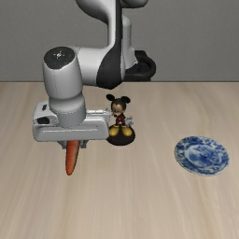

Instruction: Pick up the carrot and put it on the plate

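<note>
Over table (140, 210), end effector (73, 144) clamped on carrot (71, 161), hanging vert.

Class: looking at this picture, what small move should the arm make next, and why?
Probably carry the carrot toward the exterior view's right, to the plate. The hand holds it upright, and the plate lies apart on that side, past the toy figure.

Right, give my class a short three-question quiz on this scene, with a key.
1. True or false: the carrot already lies on the plate.
2. What stands beside the end effector? A) mouse figurine B) cup C) book
3. Fill in: the carrot hangs with its tip pointing ____.
Key: 1 false; 2 A; 3 down.
</note>
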